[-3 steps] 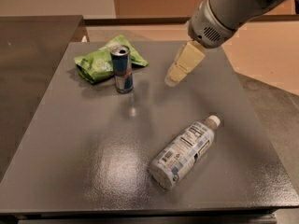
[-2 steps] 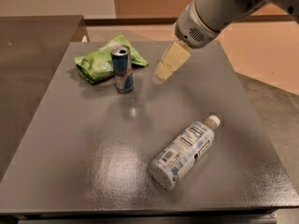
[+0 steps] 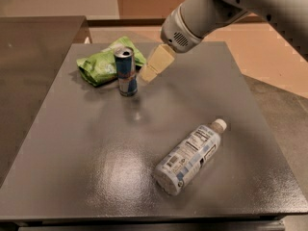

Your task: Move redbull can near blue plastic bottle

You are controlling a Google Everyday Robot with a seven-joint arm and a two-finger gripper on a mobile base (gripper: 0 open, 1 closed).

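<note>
Just beside the upright redbull can point(image 3: 126, 71) hovers the gripper point(image 3: 147, 74) (whether closed, cannot tell).

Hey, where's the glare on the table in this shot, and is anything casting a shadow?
Camera view: a soft sheen spreads across the gray table left of the lying bottle; a pale reflection sits just below the upright can; a dark shadow hugs the left edge of the green bag; the gripper, just right of the can, is evenly lit.

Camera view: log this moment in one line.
tool: above table, close beside redbull can | redbull can: upright, by green snack bag | blue plastic bottle: on its side, apart from can | task: not yet done
</note>
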